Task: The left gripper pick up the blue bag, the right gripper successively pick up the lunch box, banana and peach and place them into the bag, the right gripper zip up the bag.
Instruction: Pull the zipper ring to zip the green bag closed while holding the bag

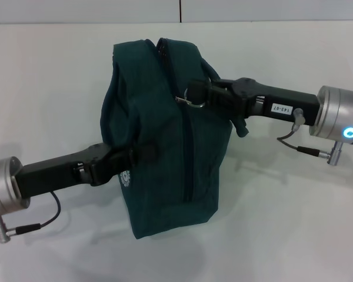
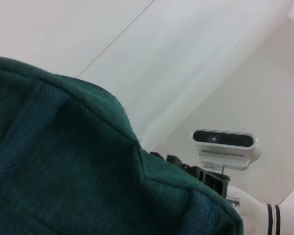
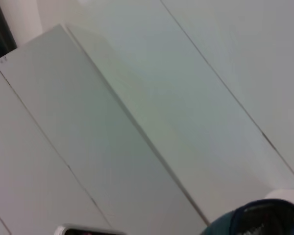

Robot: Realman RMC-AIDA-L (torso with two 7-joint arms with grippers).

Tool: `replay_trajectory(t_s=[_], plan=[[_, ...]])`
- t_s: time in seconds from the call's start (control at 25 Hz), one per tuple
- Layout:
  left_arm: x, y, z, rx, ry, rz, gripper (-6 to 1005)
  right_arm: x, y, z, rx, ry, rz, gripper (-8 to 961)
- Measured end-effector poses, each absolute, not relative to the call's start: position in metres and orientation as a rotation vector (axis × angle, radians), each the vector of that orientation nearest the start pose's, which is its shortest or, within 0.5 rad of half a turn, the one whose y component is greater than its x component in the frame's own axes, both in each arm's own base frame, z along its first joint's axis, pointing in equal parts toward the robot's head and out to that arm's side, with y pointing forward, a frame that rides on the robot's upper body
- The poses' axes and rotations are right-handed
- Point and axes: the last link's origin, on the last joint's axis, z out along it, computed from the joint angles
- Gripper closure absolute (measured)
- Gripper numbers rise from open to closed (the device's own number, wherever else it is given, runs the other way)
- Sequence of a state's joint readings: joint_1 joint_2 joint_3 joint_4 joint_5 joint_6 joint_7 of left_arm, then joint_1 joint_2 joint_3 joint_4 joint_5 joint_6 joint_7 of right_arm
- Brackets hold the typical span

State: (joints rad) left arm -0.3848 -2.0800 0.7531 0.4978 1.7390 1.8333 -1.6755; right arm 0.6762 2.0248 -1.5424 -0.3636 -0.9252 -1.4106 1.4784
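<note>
Here: white table [image 1: 294, 223], pale wall behind; left tool [image 1: 142, 154] clamps bag [image 1: 165, 135]; right tool [image 1: 201, 95] pinches zipper pull [image 1: 188, 101].

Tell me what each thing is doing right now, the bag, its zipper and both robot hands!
blue bag: upright on the white table, bulging, held from both sides.
zipper: closed below the pull, open above it.
left gripper: clamped on the bag's side fabric.
right gripper: at the zipper's ring pull.
</note>
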Motion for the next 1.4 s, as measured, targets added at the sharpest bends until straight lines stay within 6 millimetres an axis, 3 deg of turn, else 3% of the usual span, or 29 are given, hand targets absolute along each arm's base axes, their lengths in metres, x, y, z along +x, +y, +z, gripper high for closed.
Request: replay_trajectory(t_s=[0.32,0.6,1.0,1.4], plan=[[-0.265,0.258,-0.008,-2.632,-1.283,-1.313,933,0.170,0.347,-0.054,-2.721,0.932,1.272,841],[-0.265,0.258,-0.008,-2.634,-1.284,-1.312,931,0.169,0.341,-0.049,-2.720,0.925,1.335,934],[-0.265,0.257,-0.008,-2.640,-1.287,-1.309,927,0.169,0.339,-0.040,-2.687,0.913,1.425,936],[-0.265,0.256,-0.009,-2.641,-1.289,-1.309,923,0.154,0.351,-0.033,-2.678,0.828,1.454,934]])
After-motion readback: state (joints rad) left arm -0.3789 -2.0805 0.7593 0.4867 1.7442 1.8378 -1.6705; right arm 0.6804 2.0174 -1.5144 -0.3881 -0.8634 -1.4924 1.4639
